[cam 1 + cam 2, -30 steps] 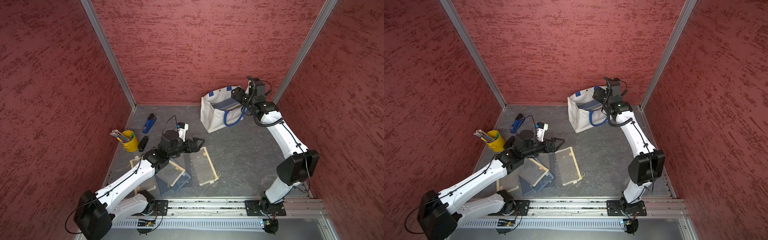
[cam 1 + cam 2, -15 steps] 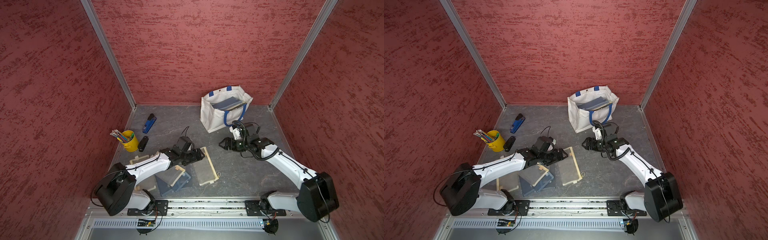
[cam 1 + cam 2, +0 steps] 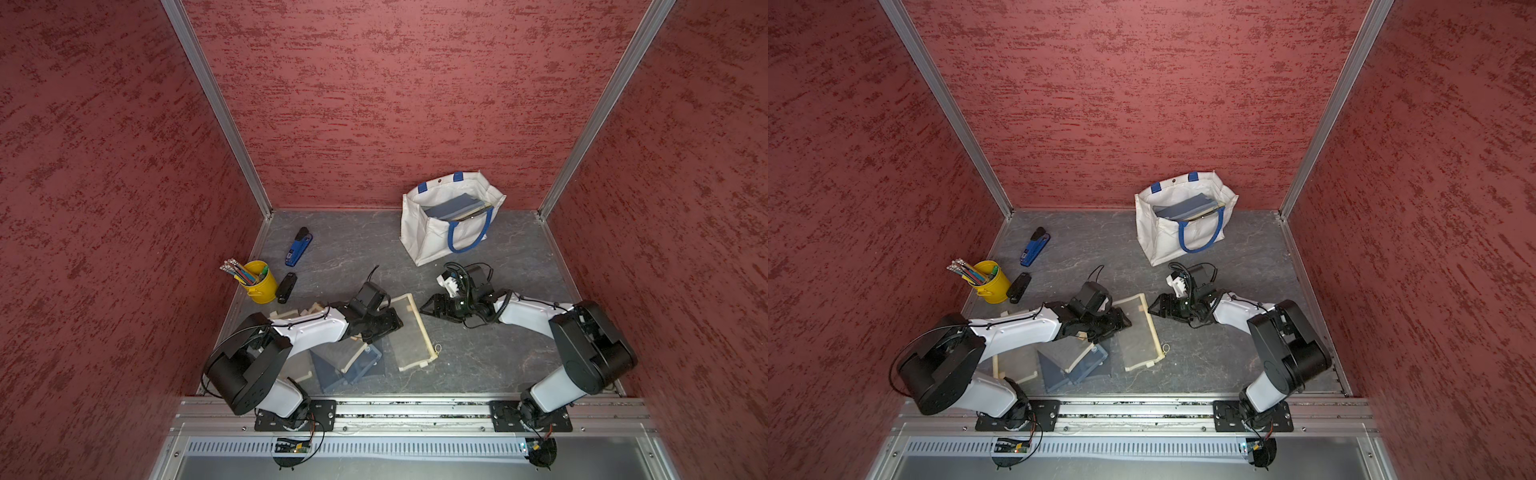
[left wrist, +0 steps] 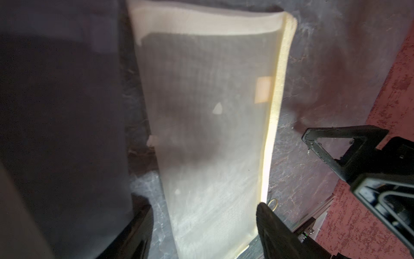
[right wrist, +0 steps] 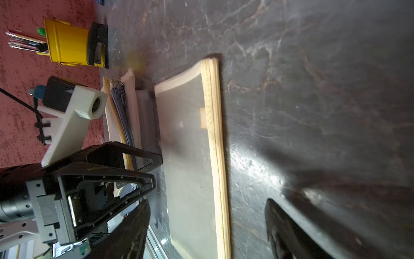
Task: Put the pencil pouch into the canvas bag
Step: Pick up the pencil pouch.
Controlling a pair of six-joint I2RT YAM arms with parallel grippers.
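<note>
While the pencil pouch [image 3: 411,332] lies flat between them, left fingers [image 4: 275,231] and right fingers [image 5: 284,231] both gape wide, gripping nothing

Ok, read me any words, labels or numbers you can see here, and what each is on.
No text can be read anywhere.
Canvas bag: plain, no print visible.
Pencil pouch: a small tan patch, too blurred to read.
Yellow bucket, blue stapler: no legible marks.
</note>
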